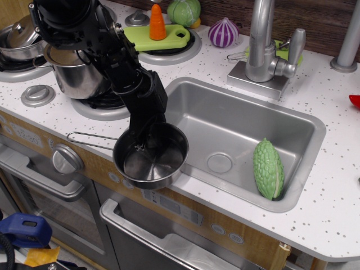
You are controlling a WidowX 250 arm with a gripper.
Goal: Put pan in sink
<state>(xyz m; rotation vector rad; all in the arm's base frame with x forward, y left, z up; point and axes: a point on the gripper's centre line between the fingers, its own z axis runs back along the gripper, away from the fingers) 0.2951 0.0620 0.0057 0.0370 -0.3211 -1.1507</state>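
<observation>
Jaws are hard to read: the black gripper (pixel 140 145) reaches down inside the pan (pixel 151 156), its tip low and clear of the left inner wall, and the dark fingers merge with their own reflection in the shiny steel, so I cannot tell whether they stand apart or are pinched on the rim. The arm (pixel 107 53) slants in from the upper left, crossing over the stove.

That pan sits on the front edge of the white speckled counter (pixel 337 185), just left of the sink (pixel 242 121), its right side touching or slightly overlapping the basin's front-left corner (which of the two is unclear from this angle). It is upright, and its thin wire handle (pixel 90 138) runs out to the left, roughly level with the counter's edge.

Inside the basin, the round drain (pixel 220 163) lies near the middle of the floor, and a bumpy green vegetable (pixel 268 169) rests against the right wall, well apart from the pan. A silver faucet (pixel 264 45) stands behind the sink.

On the stove, a steel pot (pixel 79 76) is partly hidden by the arm, and a second lidded pan (pixel 19 36) sits further left. At the back are an orange carrot (pixel 157 22) on a green board (pixel 154 38), a purple onion (pixel 224 32) and a green cabbage (pixel 184 11).
</observation>
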